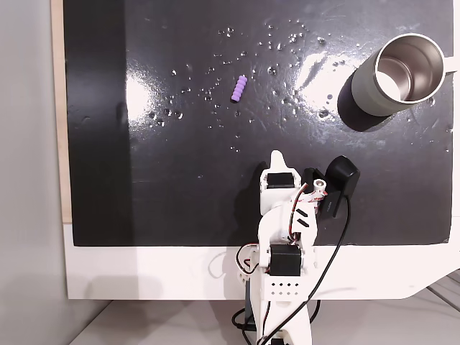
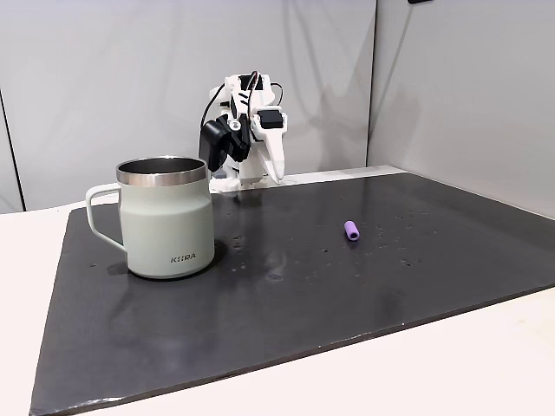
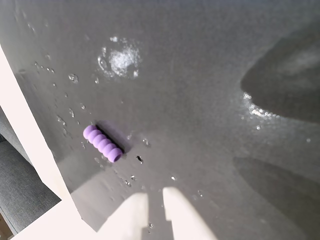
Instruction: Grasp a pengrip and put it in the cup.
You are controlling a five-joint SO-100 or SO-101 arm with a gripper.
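The light-purple ribbed pengrip [image 1: 239, 88] lies flat on the black mat, alone, and also shows in the side fixed view [image 2: 350, 230] and the wrist view [image 3: 102, 143]. The grey-white steel cup [image 1: 368, 92] stands upright at the mat's far right corner in the overhead fixed view, handle outward, and at the left in the side one [image 2: 165, 230]. Nothing lies inside it. My gripper [image 1: 277, 158] hangs folded back near the arm's base, well short of the pengrip. Its white fingertips [image 3: 156, 196] nearly touch and hold nothing.
The black mat [image 1: 165, 187] is glossy and dotted with water droplets around the pengrip. A white table border [image 1: 144, 269] runs along the arm's side. The arm's base and cable [image 1: 330, 259] sit at the mat's near edge. Grey walls [image 2: 451, 78] stand behind.
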